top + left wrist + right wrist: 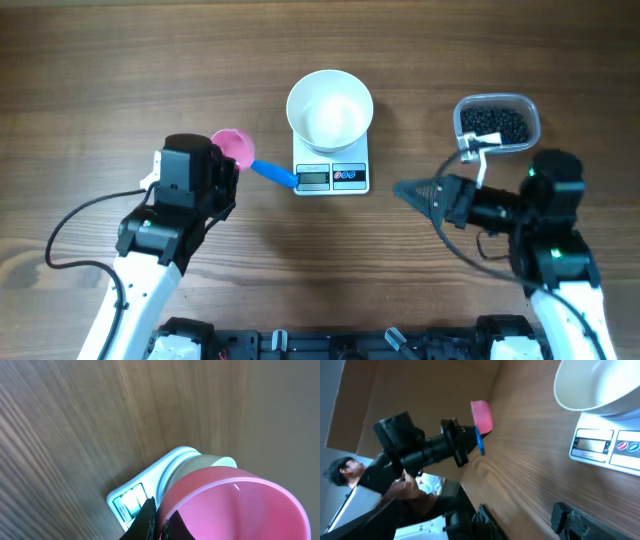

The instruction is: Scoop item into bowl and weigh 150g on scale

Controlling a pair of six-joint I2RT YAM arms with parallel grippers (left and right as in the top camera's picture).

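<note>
The white bowl (330, 108) stands empty on the white scale (332, 176). The item, small black beads (495, 122), fills a clear tub at the right. My left gripper (228, 172) is shut on a pink scoop (236, 147), whose blue handle (275, 173) points at the scale. In the left wrist view the scoop's cup (235, 510) is empty and fills the lower right, with the gripper (159, 512) closed at its rim and the scale (130, 500) and bowl (210, 462) beyond. My right gripper (408, 191) is open over bare wood between tub and scale, holding nothing.
The clear tub's rim (533, 108) is just behind the right arm. The right wrist view shows the bowl (600, 385), the scale's display (592, 445), the scoop (481, 416) and a person beyond the table's edge. Bare wood lies between the arms.
</note>
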